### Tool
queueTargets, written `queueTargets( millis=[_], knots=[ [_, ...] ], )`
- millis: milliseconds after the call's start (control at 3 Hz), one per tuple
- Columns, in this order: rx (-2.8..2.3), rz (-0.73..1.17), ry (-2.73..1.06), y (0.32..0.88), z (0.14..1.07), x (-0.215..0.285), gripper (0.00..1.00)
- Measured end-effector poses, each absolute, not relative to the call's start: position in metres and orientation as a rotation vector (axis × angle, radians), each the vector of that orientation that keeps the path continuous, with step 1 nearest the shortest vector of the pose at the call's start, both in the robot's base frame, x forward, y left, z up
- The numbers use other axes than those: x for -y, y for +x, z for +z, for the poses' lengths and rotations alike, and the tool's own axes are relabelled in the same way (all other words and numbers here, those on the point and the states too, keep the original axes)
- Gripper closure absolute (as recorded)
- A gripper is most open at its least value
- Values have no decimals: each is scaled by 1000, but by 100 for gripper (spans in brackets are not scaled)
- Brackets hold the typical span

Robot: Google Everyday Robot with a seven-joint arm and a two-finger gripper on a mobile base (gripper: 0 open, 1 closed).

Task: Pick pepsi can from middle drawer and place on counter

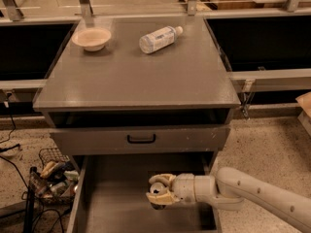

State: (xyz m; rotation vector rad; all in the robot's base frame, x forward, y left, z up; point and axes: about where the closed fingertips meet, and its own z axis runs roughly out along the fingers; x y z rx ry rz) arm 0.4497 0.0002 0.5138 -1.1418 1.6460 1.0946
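Tool [151, 190] around pepsi can [157, 192], middle drawer [121, 198]

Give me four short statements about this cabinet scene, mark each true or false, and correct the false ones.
1. The gripper is down inside the open middle drawer. True.
2. The clear bottle stands upright on the counter. False: it lies on its side.
3. A bowl sits near the counter's far left corner. True.
4. The pepsi can stands on the counter beside the bowl. False: only the bowl and the bottle are on the counter.
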Motion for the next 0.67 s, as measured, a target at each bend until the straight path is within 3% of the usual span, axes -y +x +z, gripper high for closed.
queueTargets(
  millis=[667],
  knots=[
    [-1584,997,-1213,453,616,17,100]
  ],
)
